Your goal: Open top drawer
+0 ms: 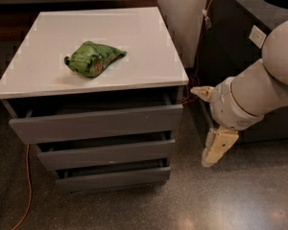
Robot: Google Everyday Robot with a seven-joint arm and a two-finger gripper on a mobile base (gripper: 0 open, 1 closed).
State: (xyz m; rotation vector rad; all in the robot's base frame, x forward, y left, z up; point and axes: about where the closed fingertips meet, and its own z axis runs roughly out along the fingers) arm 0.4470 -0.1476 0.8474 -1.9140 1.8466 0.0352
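The top drawer (96, 123) is the uppermost of three grey drawers in the white-topped cabinet (149, 56). Its plain flat front stands slightly out from the cabinet, with a dark gap showing above it. My gripper (215, 150) hangs pointing down at the right of the cabinet, a little clear of its right side, at about the height of the middle drawer (105, 155). It touches nothing.
A green crumpled bag (92, 58) lies on the cabinet top. A dark cabinet (240, 32) stands at the right behind my arm. An orange cable (26, 186) runs on the floor at the left. The bottom drawer (110, 180) sits low.
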